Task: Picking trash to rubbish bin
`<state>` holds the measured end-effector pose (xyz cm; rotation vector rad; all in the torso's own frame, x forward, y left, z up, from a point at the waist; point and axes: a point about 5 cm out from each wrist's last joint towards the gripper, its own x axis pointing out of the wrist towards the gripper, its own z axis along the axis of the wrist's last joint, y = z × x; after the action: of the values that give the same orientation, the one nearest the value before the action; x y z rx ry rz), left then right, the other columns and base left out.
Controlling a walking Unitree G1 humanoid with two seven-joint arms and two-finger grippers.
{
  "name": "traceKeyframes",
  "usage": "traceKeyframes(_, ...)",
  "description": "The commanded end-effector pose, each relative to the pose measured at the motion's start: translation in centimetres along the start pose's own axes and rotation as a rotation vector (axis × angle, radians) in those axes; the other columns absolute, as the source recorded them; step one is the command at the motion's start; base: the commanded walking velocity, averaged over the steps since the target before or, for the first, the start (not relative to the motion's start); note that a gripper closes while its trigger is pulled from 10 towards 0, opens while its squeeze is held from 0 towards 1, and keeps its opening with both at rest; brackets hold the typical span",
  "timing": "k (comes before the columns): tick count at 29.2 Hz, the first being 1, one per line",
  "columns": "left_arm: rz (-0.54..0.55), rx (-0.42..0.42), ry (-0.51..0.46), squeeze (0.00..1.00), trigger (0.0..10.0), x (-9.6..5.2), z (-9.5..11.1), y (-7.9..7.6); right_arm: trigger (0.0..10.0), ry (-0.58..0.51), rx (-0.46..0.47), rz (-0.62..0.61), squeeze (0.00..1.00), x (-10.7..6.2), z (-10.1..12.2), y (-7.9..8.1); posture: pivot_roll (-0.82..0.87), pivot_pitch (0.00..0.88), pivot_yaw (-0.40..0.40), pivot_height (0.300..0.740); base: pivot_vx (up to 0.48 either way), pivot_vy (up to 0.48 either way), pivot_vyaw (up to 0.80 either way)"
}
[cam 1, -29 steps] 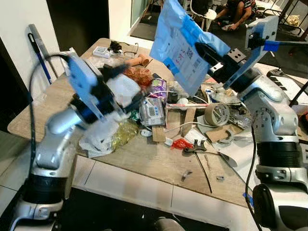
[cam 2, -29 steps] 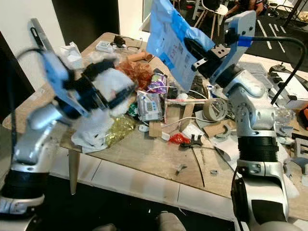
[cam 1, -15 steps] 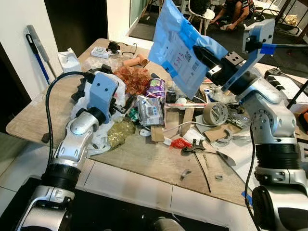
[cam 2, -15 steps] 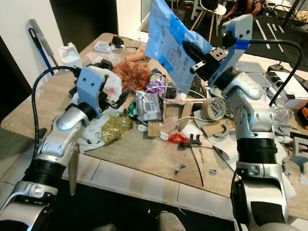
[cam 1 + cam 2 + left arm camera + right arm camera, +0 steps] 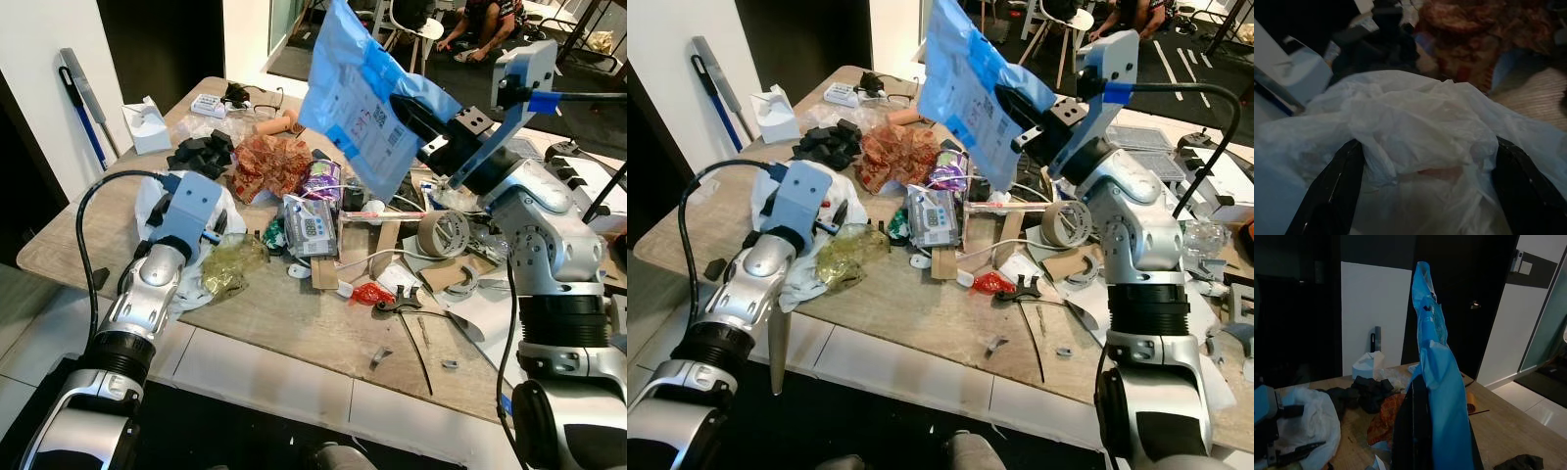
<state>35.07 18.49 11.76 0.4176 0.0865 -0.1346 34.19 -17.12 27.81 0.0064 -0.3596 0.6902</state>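
Above the cluttered table (image 5: 294, 323) my right gripper (image 5: 416, 116) pinches the blue bag (image 5: 358, 98) aloft for binning, while my left gripper (image 5: 1425, 181) spreads around the white plastic bag (image 5: 1415, 117).

No text is coming through clearly enough to read. The blue mailing bag (image 5: 362, 98) is carrying a white label with dark print and a small square code, but the lines are too small and blurred to make out. The small packet (image 5: 312, 227) lying among the clutter on the table (image 5: 294, 323) is showing printed markings that are likewise staying illegible.
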Motion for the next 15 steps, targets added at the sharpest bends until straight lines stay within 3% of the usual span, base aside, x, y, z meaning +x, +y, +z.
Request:
traceKeyframes(1,-0.049,-0.077,0.05,0.0,10.0,-0.1,-1.2,-1.1,10.0,0.005,0.002,0.009,0.0,-0.1,0.1,0.1,-0.06,0.0,-0.082,0.74,0.0,0.0,0.0)
traceKeyframes(5,-0.08,-0.191,0.062,0.0,10.0,0.0,-1.6,-1.4,10.0,0.011,0.003,0.013,0.0,0.0,0.0,0.2,-0.06,0.0,-0.083,0.74,0.0,0.0,0.0)
traceKeyframes(12,-0.149,-0.252,0.1,0.0,10.0,0.1,-2.1,-2.6,10.0,0.037,-0.001,0.026,0.0,0.0,-0.5,0.5,-0.06,0.0,-0.082,0.74,0.0,0.0,0.0)
traceKeyframes(15,-0.13,-0.298,0.042,0.0,10.0,0.2,-1.2,-1.5,10.0,0.048,0.005,0.024,0.0,0.0,-0.8,0.6,-0.06,0.0,-0.083,0.74,0.0,0.0,0.0)
